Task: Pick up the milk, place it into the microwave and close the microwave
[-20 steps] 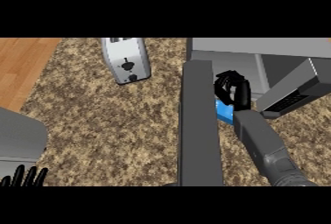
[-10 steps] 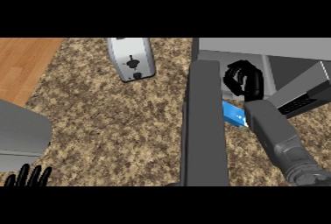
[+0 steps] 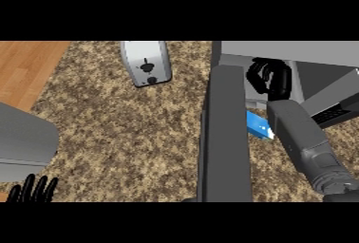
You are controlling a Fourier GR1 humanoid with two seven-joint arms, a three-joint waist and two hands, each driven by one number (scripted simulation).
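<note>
Nearest, far left of the open microwave door (image 3: pixel 224 142), the left hand (image 3: pixel 32 189) is held up with fingers straight and raised, at the speckled desk's near edge. The door stands edge-on as a dark slab, walling off the desk's left part. Just right of it lies the blue milk (image 3: pixel 258 124), wedged between door and right forearm (image 3: pixel 305 142), which partly covers it. Farther on, the right hand (image 3: pixel 272 78) is clenched and empty at the microwave (image 3: pixel 280 47) mouth. A toaster (image 3: pixel 146 61) lies left of the door's far end.

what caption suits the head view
Right hand curled at the open microwave, blue milk carton lying apart from it.
</note>
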